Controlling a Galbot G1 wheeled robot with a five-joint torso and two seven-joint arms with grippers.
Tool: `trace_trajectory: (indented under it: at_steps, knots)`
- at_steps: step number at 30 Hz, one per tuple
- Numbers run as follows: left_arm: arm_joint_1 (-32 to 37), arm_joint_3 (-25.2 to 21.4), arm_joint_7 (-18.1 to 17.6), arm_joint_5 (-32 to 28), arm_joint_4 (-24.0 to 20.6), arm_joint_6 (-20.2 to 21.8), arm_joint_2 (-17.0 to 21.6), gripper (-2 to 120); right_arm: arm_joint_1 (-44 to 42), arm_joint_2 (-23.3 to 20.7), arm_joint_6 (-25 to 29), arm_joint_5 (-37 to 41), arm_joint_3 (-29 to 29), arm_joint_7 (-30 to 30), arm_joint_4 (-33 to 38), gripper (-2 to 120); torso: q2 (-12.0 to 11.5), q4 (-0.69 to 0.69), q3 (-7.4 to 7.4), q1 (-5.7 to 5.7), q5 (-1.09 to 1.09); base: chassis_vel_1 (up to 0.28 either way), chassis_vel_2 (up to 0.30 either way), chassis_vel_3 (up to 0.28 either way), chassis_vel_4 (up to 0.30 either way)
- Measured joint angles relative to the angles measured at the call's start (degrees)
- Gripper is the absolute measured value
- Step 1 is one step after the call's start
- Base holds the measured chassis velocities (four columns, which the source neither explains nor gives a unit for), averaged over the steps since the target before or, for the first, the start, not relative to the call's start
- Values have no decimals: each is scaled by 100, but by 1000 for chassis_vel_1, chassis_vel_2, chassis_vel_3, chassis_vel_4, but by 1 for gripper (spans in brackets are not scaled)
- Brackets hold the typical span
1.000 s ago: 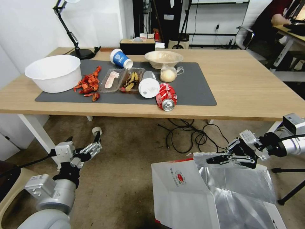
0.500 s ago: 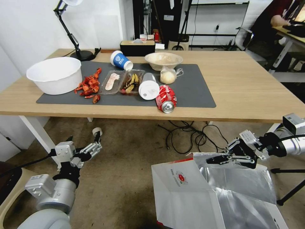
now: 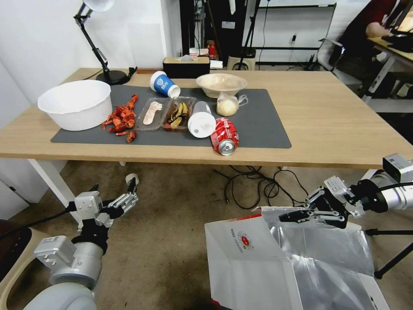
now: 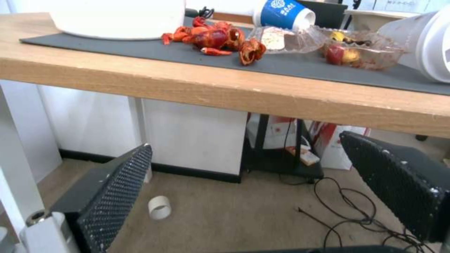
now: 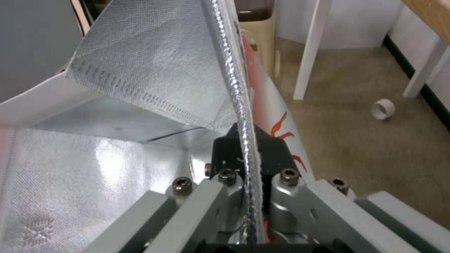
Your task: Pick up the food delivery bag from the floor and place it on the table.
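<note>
The food delivery bag [image 3: 254, 258], white with a small round red logo and silver foil lining, hangs open from my right gripper in front of the table [image 3: 335, 116]; its base runs out of the head view. My right gripper [image 3: 286, 216] is shut on the bag's far foil rim. In the right wrist view, the right gripper [image 5: 247, 140] pinches the rim edge of the bag [image 5: 154, 80] between its pads. My left gripper [image 3: 132, 191] hangs open low at the left, near the table's white leg. The left gripper [image 4: 253, 196] holds nothing below the table edge [image 4: 234, 91].
The dark mat [image 3: 262, 125] carries a white bowl [image 3: 75, 103], food scraps, cups, trays and a crushed red can [image 3: 223, 134]. Black cables [image 3: 254, 185] and a white tape roll [image 3: 131, 177] lie on the floor under the table. A tripod leg [image 3: 391, 258] stands at the right.
In the head picture the table and background have shifted slightly downward, so the camera moved. Both grippers and the bag keep their places.
</note>
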Motion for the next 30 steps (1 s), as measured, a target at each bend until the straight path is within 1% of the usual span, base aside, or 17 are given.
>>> trace_trajectory:
  at_steps: [14, 23, 30]
  knots:
    - [-26, 5, 0, 2, 0, 0, 1, 100, 3, 3, 0, -5, 1, 1, 4, 0, 203, 0, 122, 81, 0, 0, 0, 0, 0]
    - [-43, 13, 0, -10, 0, 4, -2, 100, 3, 6, 0, -11, 0, 1, 4, 0, 295, 0, 174, 123, 0, 0, 0, 0, 0]
    - [-51, 16, -1, -15, 0, 14, -8, 100, 16, -5, 0, -15, -11, 1, 3, 0, 420, 0, 248, 171, 0, 0, 0, 0, 0]
